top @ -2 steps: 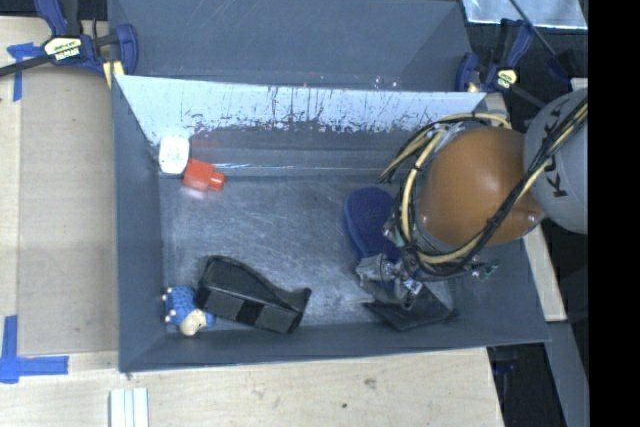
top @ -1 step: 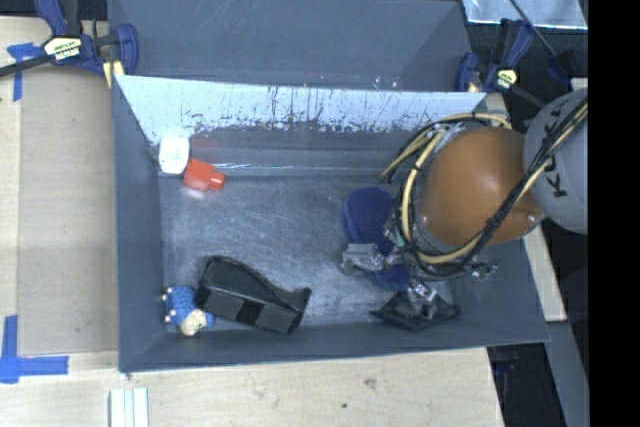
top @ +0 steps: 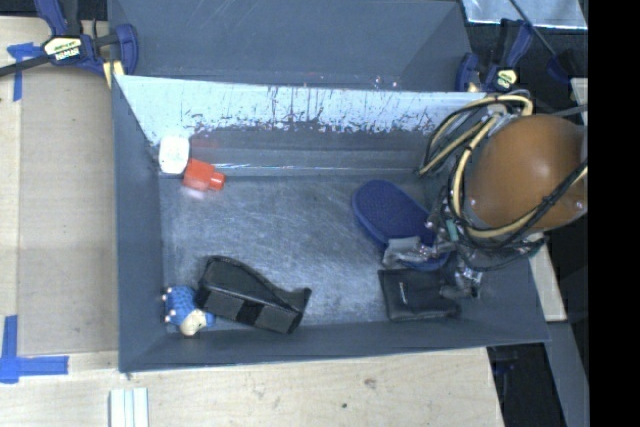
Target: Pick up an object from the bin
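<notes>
Camera view. Gripper point(top: 440, 265) is seen low in the near right corner of the bin point(top: 300, 35), under the arm's orange cover point(top: 515, 175) and looped cables point(top: 455, 150). Right wall and near wall are both close to it, so little room is left on those two sides. Whether the claw is released or clenched cannot be told, as it is masked by the wrist.

A black block point(top: 415, 297), flat, rectangular and matt, lies directly under the gripper, just beside the near wall. A blue pad point(top: 385, 208), oval and dark, lies just beside the gripper, toward the far wall.

Bare floor is left open across the bin's middle, from the blue pad leftward.

A black wedge point(top: 250, 295) lies along the near wall, well apart from the gripper, with a blue-yellow toy point(top: 183, 308) touching its left end. A white piece point(top: 173, 153) and a red block point(top: 203, 177) sit together in the far left corner.
</notes>
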You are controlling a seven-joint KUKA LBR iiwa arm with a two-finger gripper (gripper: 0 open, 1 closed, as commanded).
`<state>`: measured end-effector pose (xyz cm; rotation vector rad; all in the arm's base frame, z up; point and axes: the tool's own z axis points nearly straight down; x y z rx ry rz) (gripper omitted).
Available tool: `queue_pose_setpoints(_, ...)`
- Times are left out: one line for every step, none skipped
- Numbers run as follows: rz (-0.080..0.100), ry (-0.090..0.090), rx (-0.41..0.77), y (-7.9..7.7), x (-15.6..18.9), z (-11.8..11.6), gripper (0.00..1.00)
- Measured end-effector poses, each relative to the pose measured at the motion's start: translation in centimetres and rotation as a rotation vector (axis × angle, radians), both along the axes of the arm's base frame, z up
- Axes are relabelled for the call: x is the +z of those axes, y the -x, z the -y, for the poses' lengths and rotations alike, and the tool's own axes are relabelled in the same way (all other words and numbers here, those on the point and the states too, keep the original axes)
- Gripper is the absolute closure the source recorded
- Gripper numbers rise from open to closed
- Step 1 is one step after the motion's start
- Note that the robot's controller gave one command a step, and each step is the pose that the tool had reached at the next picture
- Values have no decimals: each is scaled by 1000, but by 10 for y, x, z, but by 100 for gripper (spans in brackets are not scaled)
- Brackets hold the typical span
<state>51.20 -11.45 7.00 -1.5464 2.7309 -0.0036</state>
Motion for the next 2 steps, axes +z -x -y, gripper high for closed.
queue_pose_setpoints(-1,-2,1,0,0,-3,100)
queue_pose_setpoints(-2,-3,0,0,0,-3,0)
